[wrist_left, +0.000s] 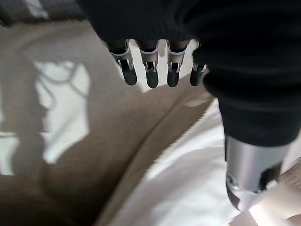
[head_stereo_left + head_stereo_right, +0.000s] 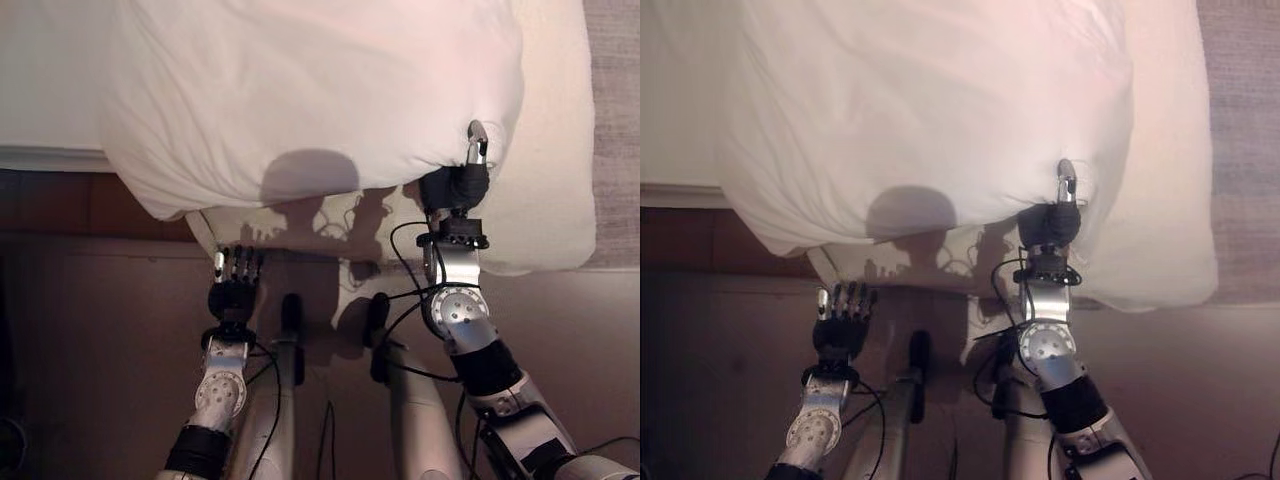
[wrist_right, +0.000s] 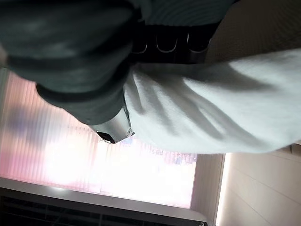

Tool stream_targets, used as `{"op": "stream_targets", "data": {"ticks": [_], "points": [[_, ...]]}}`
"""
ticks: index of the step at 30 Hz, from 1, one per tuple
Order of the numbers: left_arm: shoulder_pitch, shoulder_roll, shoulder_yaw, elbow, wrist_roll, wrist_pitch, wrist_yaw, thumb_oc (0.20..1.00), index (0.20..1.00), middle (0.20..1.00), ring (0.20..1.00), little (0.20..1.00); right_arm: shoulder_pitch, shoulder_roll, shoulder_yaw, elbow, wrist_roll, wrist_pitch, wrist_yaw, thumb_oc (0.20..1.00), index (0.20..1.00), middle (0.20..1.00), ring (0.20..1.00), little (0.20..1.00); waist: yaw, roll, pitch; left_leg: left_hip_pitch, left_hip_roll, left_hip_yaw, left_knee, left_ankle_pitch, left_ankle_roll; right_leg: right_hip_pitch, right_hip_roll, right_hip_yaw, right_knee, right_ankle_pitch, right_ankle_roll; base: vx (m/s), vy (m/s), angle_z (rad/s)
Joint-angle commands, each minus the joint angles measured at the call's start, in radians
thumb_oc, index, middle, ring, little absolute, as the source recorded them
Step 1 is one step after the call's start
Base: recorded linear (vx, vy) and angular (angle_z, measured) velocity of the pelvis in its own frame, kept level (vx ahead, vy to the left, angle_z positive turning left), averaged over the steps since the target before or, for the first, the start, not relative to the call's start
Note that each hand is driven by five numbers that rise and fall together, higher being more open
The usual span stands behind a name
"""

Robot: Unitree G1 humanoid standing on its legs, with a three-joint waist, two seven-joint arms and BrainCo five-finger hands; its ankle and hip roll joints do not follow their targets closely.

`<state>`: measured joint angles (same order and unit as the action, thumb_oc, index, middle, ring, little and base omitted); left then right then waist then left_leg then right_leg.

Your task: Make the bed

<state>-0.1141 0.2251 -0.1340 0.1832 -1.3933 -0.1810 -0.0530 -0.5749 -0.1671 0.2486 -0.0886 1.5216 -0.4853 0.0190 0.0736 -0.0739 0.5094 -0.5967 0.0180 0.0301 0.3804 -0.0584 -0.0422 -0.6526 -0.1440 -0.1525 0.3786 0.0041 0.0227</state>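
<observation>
Brown flooring is running beneath the near edge of the bed, and a window with pale vertical blinds is glowing in the right wrist view. I am holding my right hand at the lower right corner of the white duvet — its thumb is lying on top of the cloth, and in the right wrist view its fingers are curling over a bunched fold of the same cloth, so that hand is gripping the duvet. I am holding my left hand low over the floor, just short of the bed's hanging edge, with its fingers pointing straight and touching nothing — relaxed and empty. Outward from the hands, the duvet is lying heaped across the mattress, its near edge drooping over the side of the bed between my two arms. A white sheet is showing bare to the right of the duvet, beyond my right hand.
</observation>
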Motion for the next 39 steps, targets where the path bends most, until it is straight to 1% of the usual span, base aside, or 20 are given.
{"op": "stream_targets", "data": {"ticks": [1,3,4,5,7,9,10,11,12,13,14,15,17,19,22,24,26,29,37,39], "points": [[0.031,0.036,-0.042,-0.036,0.077,0.104,-0.162,1.000,1.000,1.000,1.000,1.000,0.001,-0.009,-0.035,-0.262,-0.068,0.001,0.161,0.200,0.200,0.200,0.200,0.200,-0.018,0.027,-0.064,-0.017,-0.073,0.011,-0.047,0.017,0.069,0.034,0.019,-0.016,-0.014,-0.026,0.080,0.00,0.000,0.00],[0.027,0.063,-0.081,-0.011,0.086,0.145,-0.197,1.000,1.000,1.000,1.000,1.000,-0.009,-0.007,-0.028,-0.250,-0.062,0.006,0.167,0.200,0.200,0.200,0.200,0.200,-0.021,0.030,-0.065,-0.018,-0.071,0.014,-0.045,0.019,0.068,0.033,0.020,-0.014,-0.012,-0.025,0.079,0.00,0.000,0.00],[0.027,0.063,-0.081,-0.010,0.085,0.145,-0.197,1.000,1.000,1.000,1.000,1.000,-0.009,-0.007,-0.029,-0.250,-0.062,0.006,0.168,0.200,0.200,0.200,0.200,0.200,-0.021,0.030,-0.065,-0.019,-0.071,0.015,-0.045,0.019,0.068,0.032,0.020,-0.014,-0.012,-0.025,0.079,0.00,0.000,0.00],[0.010,0.089,-0.102,-0.005,0.105,0.150,-0.213,1.000,1.000,1.000,1.000,1.000,-0.015,-0.002,-0.017,-0.234,-0.055,0.003,0.168,0.200,0.200,0.200,0.200,0.200,-0.025,0.028,-0.069,-0.017,-0.069,0.016,-0.048,0.020,0.067,0.034,0.022,-0.012,-0.017,-0.023,0.080,0.00,0.000,0.00],[-0.013,0.093,-0.115,-0.009,0.102,0.154,-0.224,1.000,1.000,1.000,1.000,1.000,-0.020,0.002,-0.009,-0.225,-0.045,0.001,0.168,0.200,0.200,0.200,0.200,0.200,-0.029,0.027,-0.072,-0.016,-0.068,0.018,-0.048,0.020,0.067,0.032,0.024,-0.010,-0.015,-0.023,0.079,0.00,0.000,0.00],[-0.055,0.077,-0.119,-0.007,0.088,0.144,-0.234,1.000,1.000,1.000,1.000,1.000,-0.022,0.011,0.001,-0.220,-0.040,-0.005,0.168,0.200,0.200,0.200,0.200,0.200,-0.035,0.022,-0.077,-0.019,-0.068,0.018,-0.043,0.019,0.066,0.030,0.025,-0.008,-0.011,-0.024,0.078,0.00,0.000,0.00],[-0.114,0.050,-0.127,-0.010,0.070,0.140,-0.254,1.000,1.000,1.000,1.000,1.000,-0.021,0.025,0.013,-0.215,-0.035,-0.009,0.167,0.200,0.200,0.200,0.200,0.200,-0.043,0.014,-0.087,-0.021,-0.066,0.018,-0.039,0.016,0.066,0.027,0.026,-0.005,-0.007,-0.027,0.077,0.00,0.000,0.00],[-0.114,0.050,-0.126,-0.010,0.070,0.140,-0.254,1.000,1.000,1.000,1.000,1.000,-0.021,0.024,0.013,-0.215,-0.035,-0.009,0.167,0.200,0.200,0.200,0.200,0.200,-0.043,0.015,-0.087,-0.022,-0.066,0.018,-0.038,0.016,0.066,0.026,0.026,-0.005,-0.007,-0.027,0.077,0.00,0.000,0.00],[-0.165,0.021,-0.137,-0.011,0.048,0.137,-0.273,1.000,1.000,1.000,1.000,1.000,-0.022,0.037,0.015,-0.206,-0.036,-0.013,0.168,0.200,0.200,0.200,0.200,0.200,-0.050,0.009,-0.094,-0.024,-0.067,0.018,-0.033,0.013,0.065,0.022,0.026,-0.004,-0.002,-0.029,0.076,0.00,0.000,0.00],[-0.181,0.016,-0.137,-0.009,0.051,0.139,-0.285,1.000,1.000,1.000,1.000,1.000,-0.019,0.046,0.018,-0.202,-0.031,-0.014,0.169,0.200,0.200,0.200,0.200,0.200,-0.052,0.007,-0.098,-0.025,-0.067,0.020,-0.033,0.012,0.065,0.022,0.027,-0.002,-0.001,-0.029,0.076,0.00,0.000,0.00],[-0.181,0.016,-0.136,-0.009,0.051,0.139,-0.285,1.000,1.000,1.000,1.000,1.000,-0.019,0.046,0.018,-0.202,-0.031,-0.014,0.169,0.200,0.200,0.200,0.200,0.200,-0.051,0.007,-0.098,-0.025,-0.067,0.020,-0.033,0.012,0.065,0.021,0.027,-0.002,-0.001,-0.029,0.076,0.00,0.000,0.00],[-0.219,-0.006,-0.140,-0.017,0.030,0.124,-0.285,1.000,1.000,1.000,1.000,1.000,-0.015,0.058,0.027,-0.201,-0.027,-0.019,0.171,0.200,0.200,0.200,0.200,0.200,-0.055,0.003,-0.104,-0.027,-0.066,0.022,-0.034,0.012,0.065,0.018,0.029,0.001,-0.001,-0.027,0.076,0.00,0.000,0.00],[-0.239,-0.009,-0.144,-0.024,0.026,0.133,-0.300,1.000,1.000,1.000,1.000,1.000,-0.012,0.062,0.032,-0.200,-0.022,-0.020,0.172,0.200,0.200,0.200,0.200,0.200,-0.057,0.000,-0.109,-0.028,-0.065,0.024,-0.034,0.012,0.064,0.016,0.031,0.005,-0.002,-0.028,0.075,0.00,0.000,0.00],[-0.288,-0.030,-0.145,-0.047,0.008,0.107,-0.296,1.000,1.000,1.000,1.000,1.000,-0.008,0.077,0.042,-0.196,-0.019,-0.029,0.167,0.200,0.200,0.200,0.200,0.200,-0.063,-0.006,-0.119,-0.031,-0.063,0.026,-0.035,0.011,0.065,0.010,0.033,0.008,-0.001,-0.026,0.075,0.00,0.000,0.00],[-0.319,-0.040,-0.144,-0.052,-0.004,0.093,-0.288,1.000,1.000,1.000,1.000,1.000,-0.007,0.088,0.050,-0.190,-0.016,-0.035,0.164,0.200,0.200,0.200,0.200,0.200,-0.067,-0.008,-0.122,-0.036,-0.063,0.025,-0.031,0.012,0.064,0.009,0.034,0.010,0.000,-0.025,0.073,0.00,0.000,0.00],[-0.359,-0.050,-0.139,-0.056,-0.018,0.073,-0.274,1.000,1.000,1.000,1.000,1.000,-0.004,0.100,0.061,-0.183,-0.011,-0.040,0.163,0.200,0.200,0.200,0.200,0.200,-0.072,-0.010,-0.129,-0.033,-0.063,0.026,-0.039,0.013,0.064,0.006,0.037,0.012,-0.001,-0.026,0.073,0.00,0.000,0.00],[-0.360,-0.050,-0.138,-0.055,-0.018,0.073,-0.274,1.000,1.000,1.000,1.000,1.000,-0.004,0.100,0.061,-0.183,-0.011,-0.040,0.163,0.200,0.200,0.200,0.200,0.200,-0.072,-0.010,-0.128,-0.033,-0.063,0.026,-0.039,0.013,0.064,0.006,0.037,0.012,-0.001,-0.026,0.073,0.00,0.000,0.00],[-0.392,-0.080,-0.106,-0.076,-0.056,0.034,-0.277,1.000,1.000,1.000,1.000,1.000,0.009,0.117,0.066,-0.179,-0.007,-0.047,0.162,0.200,0.200,0.200,0.200,0.200,-0.076,-0.014,-0.135,-0.035,-0.063,0.028,-0.036,0.012,0.066,0.003,0.040,0.016,0.002,-0.028,0.073,0.00,0.000,0.00],[-0.396,-0.103,-0.042,-0.092,-0.092,0.034,-0.340,1.000,1.000,1.000,1.000,1.000,0.020,0.127,0.051,-0.183,-0.012,-0.049,0.174,0.200,0.200,0.200,0.200,0.200,-0.072,-0.018,-0.139,-0.035,-0.061,0.030,-0.041,0.013,0.064,0.000,0.041,0.018,-0.001,-0.024,0.075,0.00,0.000,0.00],[-0.391,-0.114,-0.008,-0.109,-0.095,0.023,-0.367,1.000,1.000,1.000,1.000,1.000,0.028,0.131,0.044,-0.192,-0.018,-0.051,0.181,0.200,0.200,0.200,0.200,0.200,-0.069,-0.020,-0.141,-0.037,-0.062,0.025,-0.042,0.012,0.066,-0.001,0.042,0.018,0.001,-0.028,0.073,0.00,0.000,0.00]]}}
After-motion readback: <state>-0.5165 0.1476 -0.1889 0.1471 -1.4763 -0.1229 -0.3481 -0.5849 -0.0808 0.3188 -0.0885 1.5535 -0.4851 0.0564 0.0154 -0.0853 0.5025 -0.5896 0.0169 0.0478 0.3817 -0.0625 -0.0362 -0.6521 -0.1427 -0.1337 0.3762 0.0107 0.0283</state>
